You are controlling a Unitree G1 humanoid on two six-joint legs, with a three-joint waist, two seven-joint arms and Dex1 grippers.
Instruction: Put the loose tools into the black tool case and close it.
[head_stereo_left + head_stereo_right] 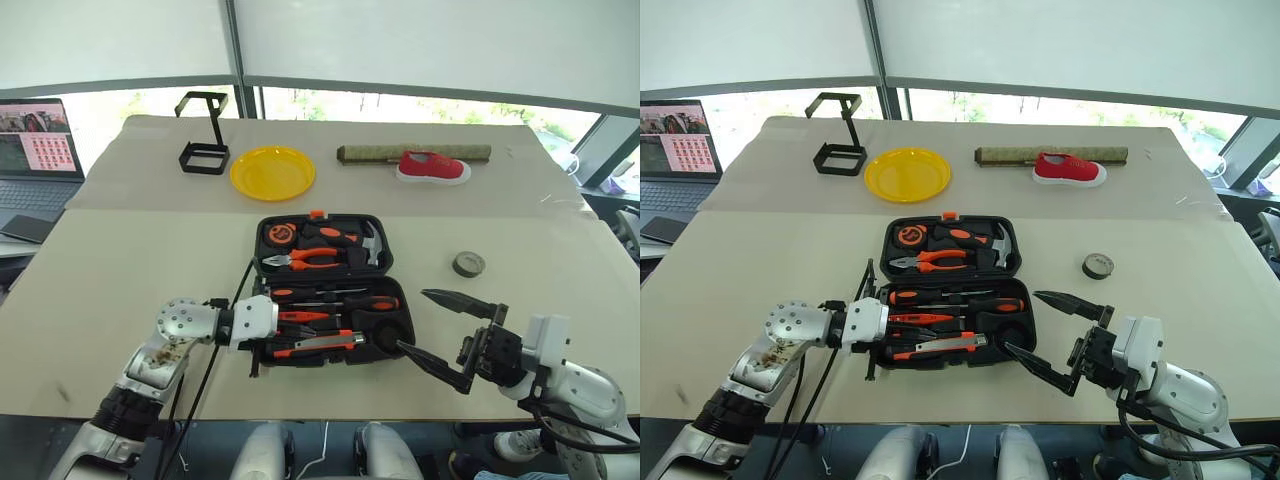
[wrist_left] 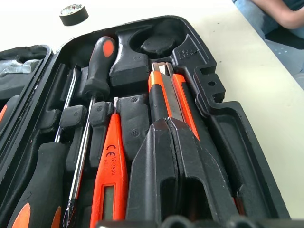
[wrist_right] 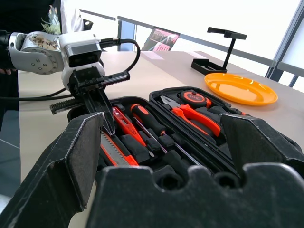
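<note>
Tape roll (image 1: 468, 264) right of case (image 1: 325, 290)

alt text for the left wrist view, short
The left gripper, fingers shut, points into the open black tool case, beside the utility knife. An all-orange screwdriver and black-and-orange screwdrivers sit in slots; the tape roll lies on the table beyond.

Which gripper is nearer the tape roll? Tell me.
Right. The right gripper hangs open by the right edge of the tool case; the left gripper, jaws shut, is over the tool case.
</note>
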